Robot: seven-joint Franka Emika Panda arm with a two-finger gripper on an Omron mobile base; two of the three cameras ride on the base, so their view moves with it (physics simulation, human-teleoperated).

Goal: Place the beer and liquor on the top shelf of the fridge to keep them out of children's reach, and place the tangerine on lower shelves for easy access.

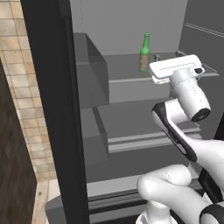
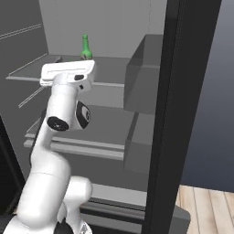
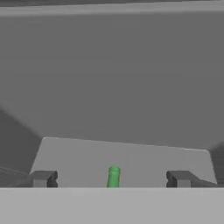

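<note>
Our gripper (image 3: 111, 178) stands wide and empty in front of the beer (image 1: 145, 53) on the top shelf (image 1: 127, 65); we judge the liquor comes next.

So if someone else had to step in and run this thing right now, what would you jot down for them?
Gripper: open, holding nothing, fingers short of the bottle's neck.
Beer: standing upright on the top shelf of the fridge. That part looks done.
Left: liquor to the top shelf, tangerine to a lower shelf.
Next, probably: draw the arm back from the shelf without knocking the beer.
</note>
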